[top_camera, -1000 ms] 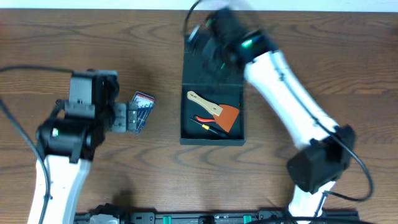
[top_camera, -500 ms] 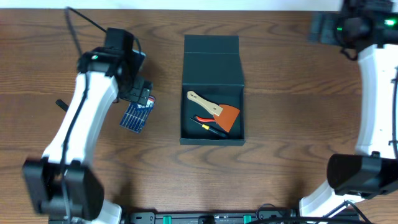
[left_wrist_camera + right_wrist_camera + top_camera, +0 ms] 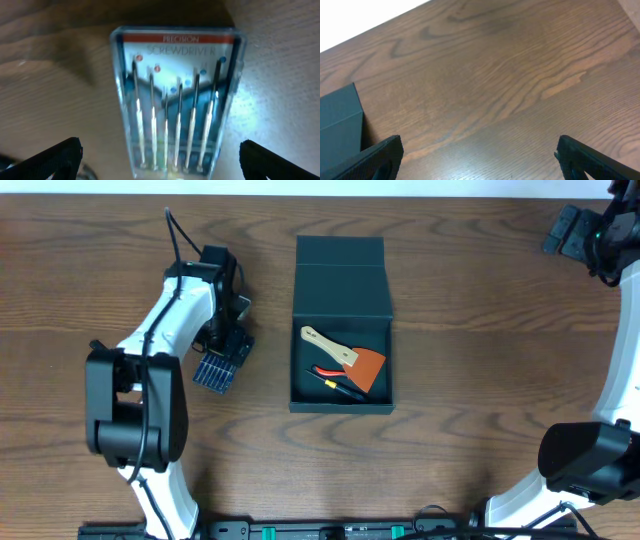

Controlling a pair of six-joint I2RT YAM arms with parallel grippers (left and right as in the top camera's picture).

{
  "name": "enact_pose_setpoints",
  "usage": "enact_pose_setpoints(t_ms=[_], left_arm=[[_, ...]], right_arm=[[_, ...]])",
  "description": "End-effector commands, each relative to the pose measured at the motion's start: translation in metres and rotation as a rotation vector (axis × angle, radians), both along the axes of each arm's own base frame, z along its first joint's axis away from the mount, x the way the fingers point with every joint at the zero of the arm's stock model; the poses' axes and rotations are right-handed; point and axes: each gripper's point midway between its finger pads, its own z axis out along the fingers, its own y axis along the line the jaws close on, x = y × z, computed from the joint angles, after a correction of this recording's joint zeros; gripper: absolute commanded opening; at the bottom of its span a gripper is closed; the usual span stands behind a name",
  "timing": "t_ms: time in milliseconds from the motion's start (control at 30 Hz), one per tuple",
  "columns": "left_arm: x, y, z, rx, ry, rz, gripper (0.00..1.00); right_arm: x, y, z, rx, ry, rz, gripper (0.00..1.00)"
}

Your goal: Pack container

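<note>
The dark teal-black container [image 3: 340, 290] lies open in the middle of the table, lid flap folded back. Inside lie a scraper with an orange blade and wooden handle [image 3: 350, 358] and a red and black hand tool [image 3: 333, 383]. A clear case of precision screwdrivers [image 3: 220, 367] lies on the table left of the container; it fills the left wrist view [image 3: 177, 100]. My left gripper [image 3: 228, 330] is open just above the case, one finger on each side [image 3: 160, 160]. My right gripper [image 3: 580, 230] is open and empty at the far right corner, over bare wood [image 3: 480, 160].
The wooden table [image 3: 480, 380] runs to its far edge near my right gripper. A corner of the container [image 3: 337, 125] shows at the left of the right wrist view. A black rail [image 3: 330, 530] runs along the front edge.
My left arm has swung in over the screwdriver case and lowered onto it. My right arm has left the container lid and gone to the far right corner.
</note>
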Motion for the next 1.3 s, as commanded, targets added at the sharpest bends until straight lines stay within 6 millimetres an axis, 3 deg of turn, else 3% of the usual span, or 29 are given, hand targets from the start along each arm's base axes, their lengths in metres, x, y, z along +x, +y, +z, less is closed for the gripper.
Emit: enact_pose_setpoints(t_ms=[0,433,1067,1133,1267], left_arm=[[0.004,0.0,-0.01,-0.047,0.008,0.004,0.99],[0.018,-0.001,-0.027,-0.075,-0.05,0.017,0.98],[-0.008,0.001,-0.048,-0.066,0.014,0.062,0.99],[-0.008,0.001,-0.048,-0.067,0.014,0.062,0.95],[-0.007,0.001,-0.048,-0.066,0.011,0.062,0.71]], right_arm=[[0.0,-0.004,-0.024,0.021,0.051,-0.023,0.99],[-0.003,-0.003,-0.07,0.039,0.118,-0.02,0.99],[-0.002,-0.003,-0.072,0.038,0.116,-0.02,0.99],[-0.002,-0.003,-0.072,0.037,0.118,-0.018,0.99],[-0.003,-0.003,-0.073,0.032,0.126,-0.006,0.99]])
